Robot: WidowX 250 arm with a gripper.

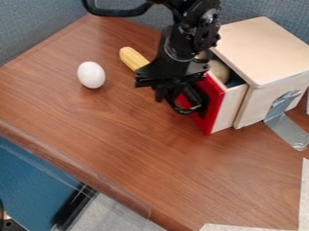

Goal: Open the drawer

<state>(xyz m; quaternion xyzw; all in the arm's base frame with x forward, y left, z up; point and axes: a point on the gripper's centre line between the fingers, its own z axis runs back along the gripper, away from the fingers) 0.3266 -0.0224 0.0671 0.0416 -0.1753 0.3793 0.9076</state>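
Observation:
The black gripper (174, 94) hangs from the top of the view, down in front of the drawer's red front (215, 97). It is right at the black curved handle (186, 110) and overlaps part of it; whether it touches the handle is hard to make out. The drawer (231, 108) stands partly out of the light wooden box (265, 54), with its pale side wall showing. A tan rounded object (218, 71) sits inside, partly hidden behind the arm.
A white egg (91, 75) lies on the brown table (120, 144), left of the arm. A yellow corn cob (132, 58) lies just behind the gripper. Silver tape (287, 131) runs from the box onto the table. Blue-grey partitions (36, 27) border the back.

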